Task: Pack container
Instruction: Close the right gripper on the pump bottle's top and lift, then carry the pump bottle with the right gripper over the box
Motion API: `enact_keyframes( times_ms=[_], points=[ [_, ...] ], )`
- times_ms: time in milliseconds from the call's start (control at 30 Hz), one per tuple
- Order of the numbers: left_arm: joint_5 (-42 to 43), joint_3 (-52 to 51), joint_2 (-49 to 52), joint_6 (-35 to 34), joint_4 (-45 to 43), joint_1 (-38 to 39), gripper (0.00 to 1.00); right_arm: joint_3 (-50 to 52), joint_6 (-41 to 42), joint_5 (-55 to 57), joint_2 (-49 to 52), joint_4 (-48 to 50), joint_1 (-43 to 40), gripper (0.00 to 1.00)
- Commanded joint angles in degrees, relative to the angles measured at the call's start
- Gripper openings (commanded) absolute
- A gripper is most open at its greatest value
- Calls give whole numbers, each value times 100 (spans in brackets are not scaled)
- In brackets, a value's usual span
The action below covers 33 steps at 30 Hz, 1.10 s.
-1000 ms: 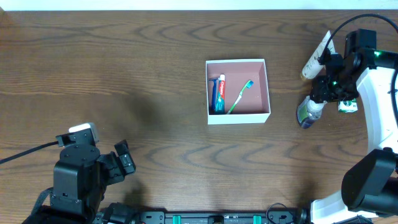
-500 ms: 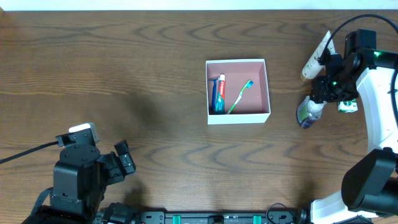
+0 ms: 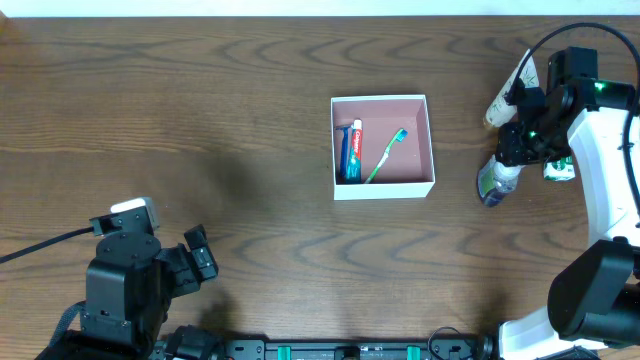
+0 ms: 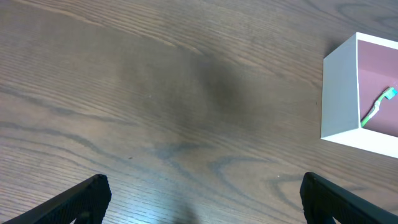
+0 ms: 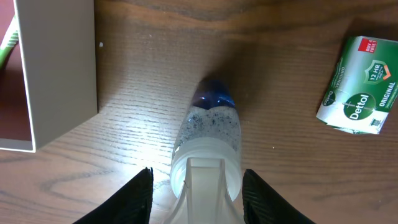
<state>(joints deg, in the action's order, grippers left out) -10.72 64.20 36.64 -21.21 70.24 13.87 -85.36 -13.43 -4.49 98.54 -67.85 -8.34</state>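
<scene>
Right gripper (image 5: 198, 183) straddles the clear bottle (image 5: 214, 127) near the container (image 3: 418, 150); jaws part-closed, perhaps touching it, I cannot tell; left gripper (image 4: 204, 196) gapes wide above the table (image 4: 155, 93).

Wood table (image 3: 200, 120) below me: green Dettol soap pack (image 5: 356, 87) near the clear bottle (image 5: 210, 134), white tube (image 3: 507, 92) just beyond.

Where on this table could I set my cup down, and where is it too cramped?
The broad stretch of table left of the container is bare. Inside it, the pink floor right of the toothbrush is free too. Crowded: the right side, where a bottle, white tube and soap pack cluster round the right tool.
</scene>
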Motion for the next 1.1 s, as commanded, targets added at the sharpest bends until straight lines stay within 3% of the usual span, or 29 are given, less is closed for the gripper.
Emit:
enact_keyframes(
  times_ms=[0, 300, 633, 1067],
  points=[
    [-44, -4, 0, -52, 4, -35, 98, 42, 11, -42, 59, -17, 37, 44],
    [-44, -4, 0, -52, 4, -35, 98, 42, 13, -2, 59, -35, 37, 33],
    [-44, -4, 0, -52, 4, -35, 98, -2, 83, 0, 57, -26, 37, 28],
    [-44, -4, 0, -52, 4, -35, 98, -1257, 247, -7, 57, -990, 44, 26]
  ],
)
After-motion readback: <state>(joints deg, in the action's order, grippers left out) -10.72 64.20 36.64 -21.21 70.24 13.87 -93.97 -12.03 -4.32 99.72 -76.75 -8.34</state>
